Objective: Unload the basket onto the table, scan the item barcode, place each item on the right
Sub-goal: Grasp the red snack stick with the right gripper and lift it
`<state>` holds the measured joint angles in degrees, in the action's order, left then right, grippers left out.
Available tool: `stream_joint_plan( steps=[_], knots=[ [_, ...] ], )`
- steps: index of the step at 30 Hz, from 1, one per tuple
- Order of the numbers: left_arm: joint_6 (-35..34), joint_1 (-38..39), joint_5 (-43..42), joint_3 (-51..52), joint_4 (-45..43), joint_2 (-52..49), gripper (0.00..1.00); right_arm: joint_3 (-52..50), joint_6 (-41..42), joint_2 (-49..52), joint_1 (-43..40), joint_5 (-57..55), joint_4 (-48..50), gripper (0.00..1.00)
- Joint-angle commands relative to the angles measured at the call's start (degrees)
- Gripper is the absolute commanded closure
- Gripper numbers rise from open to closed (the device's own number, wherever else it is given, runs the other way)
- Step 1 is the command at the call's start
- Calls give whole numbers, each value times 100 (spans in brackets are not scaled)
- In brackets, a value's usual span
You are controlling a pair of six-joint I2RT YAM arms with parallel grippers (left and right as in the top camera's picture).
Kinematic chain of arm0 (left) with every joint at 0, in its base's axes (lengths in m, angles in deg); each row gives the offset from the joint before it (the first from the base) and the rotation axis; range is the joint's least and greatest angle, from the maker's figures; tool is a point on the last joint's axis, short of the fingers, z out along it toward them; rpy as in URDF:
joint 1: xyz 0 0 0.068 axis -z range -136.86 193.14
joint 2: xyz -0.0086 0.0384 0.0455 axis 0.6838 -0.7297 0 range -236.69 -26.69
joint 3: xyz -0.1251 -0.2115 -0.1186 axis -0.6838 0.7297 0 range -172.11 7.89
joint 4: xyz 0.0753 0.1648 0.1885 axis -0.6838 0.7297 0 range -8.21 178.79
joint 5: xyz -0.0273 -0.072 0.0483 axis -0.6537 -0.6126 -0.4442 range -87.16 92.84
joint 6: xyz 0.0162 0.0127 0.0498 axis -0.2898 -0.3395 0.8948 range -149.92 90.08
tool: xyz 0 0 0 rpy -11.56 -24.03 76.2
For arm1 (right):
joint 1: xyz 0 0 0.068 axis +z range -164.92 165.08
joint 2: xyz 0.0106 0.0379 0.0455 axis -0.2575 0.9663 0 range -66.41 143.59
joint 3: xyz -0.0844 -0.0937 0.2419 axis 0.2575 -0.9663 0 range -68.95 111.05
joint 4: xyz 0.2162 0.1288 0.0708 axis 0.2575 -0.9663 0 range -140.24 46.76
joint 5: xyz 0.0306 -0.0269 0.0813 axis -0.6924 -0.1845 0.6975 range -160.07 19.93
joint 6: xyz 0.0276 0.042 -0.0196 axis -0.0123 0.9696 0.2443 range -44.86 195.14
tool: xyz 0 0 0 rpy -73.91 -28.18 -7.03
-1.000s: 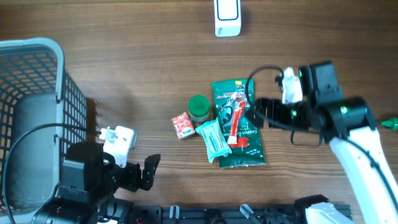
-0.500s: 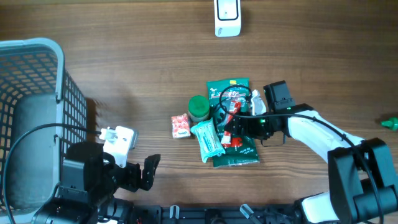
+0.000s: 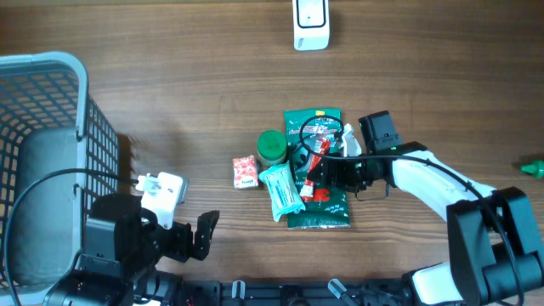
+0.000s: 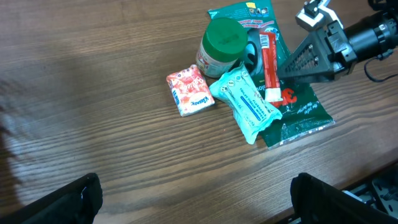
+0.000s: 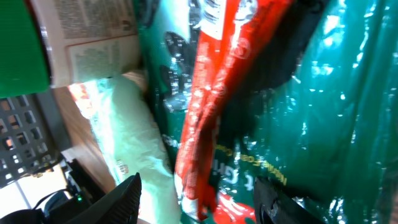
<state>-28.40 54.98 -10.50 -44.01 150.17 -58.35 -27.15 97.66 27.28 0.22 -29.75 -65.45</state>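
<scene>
A pile of items lies mid-table: a red stick packet (image 3: 314, 164) on top of a dark green pouch (image 3: 321, 204), a green-lidded jar (image 3: 272, 146), a mint tissue pack (image 3: 283, 192) and a small red-and-white packet (image 3: 245, 172). My right gripper (image 3: 327, 174) is down on the pouch, its fingers (image 5: 121, 202) on either side of the red stick packet (image 5: 214, 93), still apart from it and open. A barcode shows on the red stick packet. My left gripper (image 4: 199, 208) hangs open over bare wood near the front left, with the pile (image 4: 245, 102) ahead of it.
A white scanner (image 3: 311, 21) stands at the far edge. A grey wire basket (image 3: 51, 76) fills the left side. A white camera mount is fixed to my left arm. A small green object (image 3: 533, 168) sits at the right edge.
My right arm came down from the right onto the pile and its jaws have narrowed around the red stick packet. The pouch and packets slid slightly left. The left arm has not moved.
</scene>
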Motion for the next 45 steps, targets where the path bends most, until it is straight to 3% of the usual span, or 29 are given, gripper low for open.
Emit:
stream_joint_plan(
  steps=[1,2,8,12,14,16,17,22,30,34,37,45],
  knots=[
    [107,-35,-7,-11,-17,17,0,24,13,-372,46,61,35,34],
    [107,-35,-7,-11,-17,17,0,13,17,-330,46,-105,42,30],
    [107,-35,-7,-11,-17,17,0,-15,155,151,608,-535,546,31],
    [107,-35,-7,-11,-17,17,0,-20,140,474,625,-868,568,43],
    [107,-35,-7,-11,-17,17,0,-20,92,776,625,-859,730,60],
    [107,-35,-7,-11,-15,17,0,-20,-11,1078,623,-866,831,92],
    [107,-35,-7,-11,-17,17,0,-20,-9,1156,623,-916,828,95],
    [107,-35,-7,-11,-17,17,0,9,-269,522,619,-986,562,96],
    [107,-35,-7,-11,-15,17,0,138,-2371,-3060,619,673,-1659,96],
    [107,-35,-7,-11,-15,17,0,138,-2621,-4183,619,881,-2684,96],
    [107,-35,-7,-11,-17,17,0,138,-2924,-4662,623,1250,-3281,95],
    [107,-35,-7,-11,-15,17,0,138,-2892,-4704,623,1250,-3185,95]
  ],
)
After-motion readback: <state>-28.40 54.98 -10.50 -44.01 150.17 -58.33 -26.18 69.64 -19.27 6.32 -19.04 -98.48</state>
